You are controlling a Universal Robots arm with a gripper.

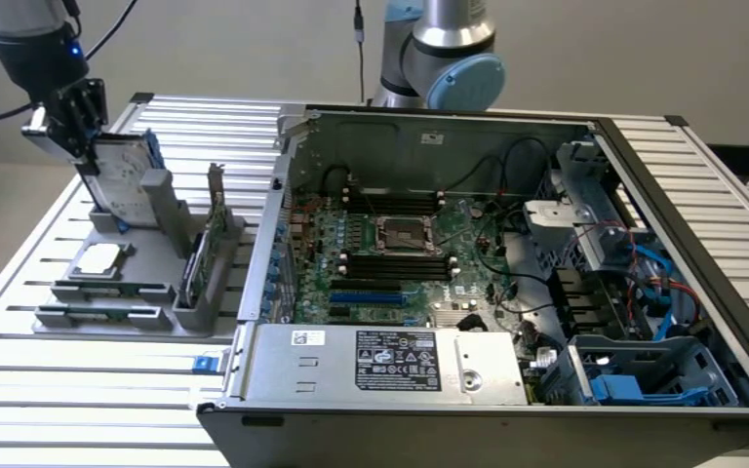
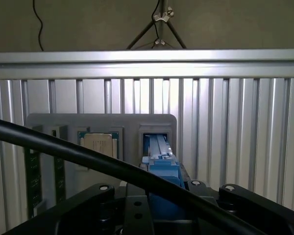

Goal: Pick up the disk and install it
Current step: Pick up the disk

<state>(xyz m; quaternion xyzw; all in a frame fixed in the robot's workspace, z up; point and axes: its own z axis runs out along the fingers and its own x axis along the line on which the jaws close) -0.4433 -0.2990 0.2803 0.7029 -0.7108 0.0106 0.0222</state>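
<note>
The jaws of the gripper [image 1: 90, 148] stand partway closed around the top edge of the disk [image 1: 125, 172], one black finger on each side, and they appear to be clamping it. In the wrist view the disk's blue carrier rail [image 2: 161, 165] sits squarely between the two sides of the gripper [image 2: 161, 195], with a thick black cable [image 2: 63, 149] crossing in front.

The disk stands on edge, leaning slightly, in a grey upright holder [image 1: 155, 200] at the far end of a grey fixture tray [image 1: 143, 265]. Its lower part is down in the holder's slot. On the same tray lie a square CPU chip [image 1: 98, 259] and, in its own stand, a thin green circuit card [image 1: 202, 253].

The arm's wrist [image 1: 34, 44] comes down from the top corner at the exterior view's left. It is tipped so that the gripper points down and a little toward the exterior view's right. A shoulder joint with a blue cap [image 1: 463, 80] rises behind the open computer case [image 1: 440, 119]. The case lies well apart from the disk, toward the exterior view's right, on the slatted aluminium table [image 1: 75, 375].
</note>
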